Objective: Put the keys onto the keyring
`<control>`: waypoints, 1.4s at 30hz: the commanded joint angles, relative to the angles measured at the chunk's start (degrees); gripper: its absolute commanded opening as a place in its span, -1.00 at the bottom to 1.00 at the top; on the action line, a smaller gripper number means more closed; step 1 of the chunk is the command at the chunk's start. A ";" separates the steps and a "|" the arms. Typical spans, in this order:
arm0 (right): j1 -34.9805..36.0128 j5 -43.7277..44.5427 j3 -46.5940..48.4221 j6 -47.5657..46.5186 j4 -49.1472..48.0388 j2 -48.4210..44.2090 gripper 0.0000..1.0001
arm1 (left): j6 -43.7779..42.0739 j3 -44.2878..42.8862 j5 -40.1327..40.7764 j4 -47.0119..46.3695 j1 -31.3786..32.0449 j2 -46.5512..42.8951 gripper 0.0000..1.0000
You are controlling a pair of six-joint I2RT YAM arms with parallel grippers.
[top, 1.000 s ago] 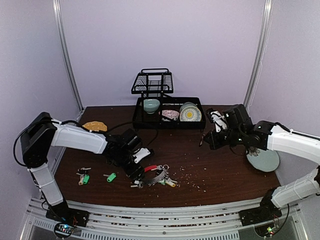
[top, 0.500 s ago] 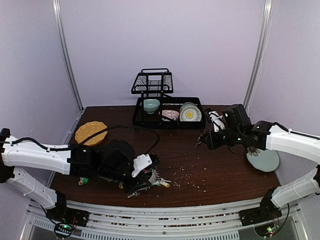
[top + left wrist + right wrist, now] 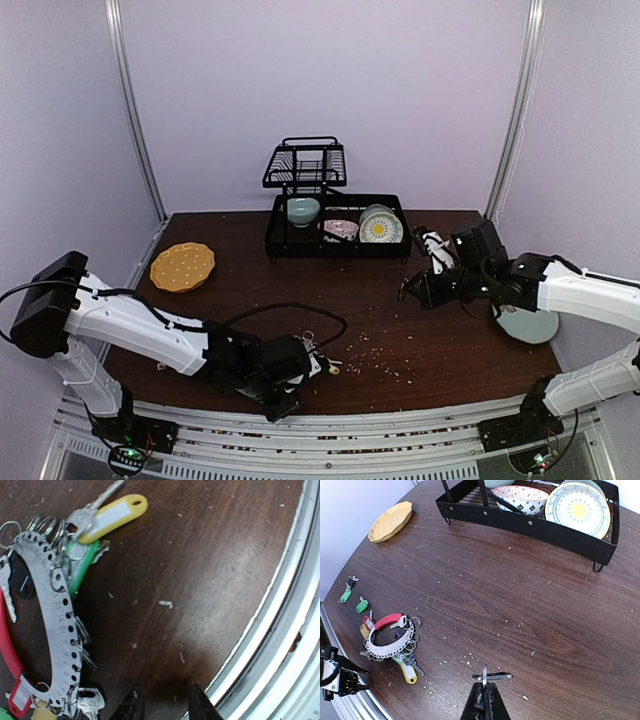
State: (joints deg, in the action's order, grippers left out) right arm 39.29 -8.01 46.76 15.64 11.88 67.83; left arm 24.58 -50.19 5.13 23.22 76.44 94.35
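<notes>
The keyring (image 3: 50,620) lies flat near the front edge of the surface (image 3: 200,580), beside the left jaws, which stand apart and empty. Right jaws pinch a key (image 3: 495,676) aloft. Light, stiff, slippery metal; the red arc (image 3: 5,630) looks the surest hold.

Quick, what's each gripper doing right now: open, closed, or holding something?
Left gripper: open, nothing between its fingers.
Right gripper: shut on a small silver key, apparently by its ring.
</notes>
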 commanded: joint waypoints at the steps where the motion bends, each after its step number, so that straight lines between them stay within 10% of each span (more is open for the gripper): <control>1: 0.26 0.41 -0.49 -0.17 -1.80 -1.10 -1.00 | 4.58 -2.77 7.27 2.72 -0.49 1.49 -0.39; 17: 0.26 0.50 -0.78 0.08 -1.31 -0.62 -1.00 | 1.06 1.21 12.24 -0.29 -8.63 -4.47 -0.52; 25: 0.31 0.21 -1.09 0.20 -1.92 -0.64 -1.00 | -15.12 0.99 2.81 -6.24 -3.57 -7.33 -0.45; 29: 0.26 -0.08 -0.95 0.12 -1.29 -0.68 -1.00 | -17.38 -1.13 -9.09 -3.16 -11.36 -4.74 -0.36; 42: 0.22 1.14 -1.79 -0.16 -0.66 -2.32 -1.00 | -22.53 -4.38 -10.31 -2.81 -14.31 1.65 -0.26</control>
State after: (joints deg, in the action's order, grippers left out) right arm 39.31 -7.97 45.23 15.64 10.66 66.70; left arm 4.91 -52.45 -3.07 21.02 62.11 93.95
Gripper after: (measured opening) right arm 0.009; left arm 0.362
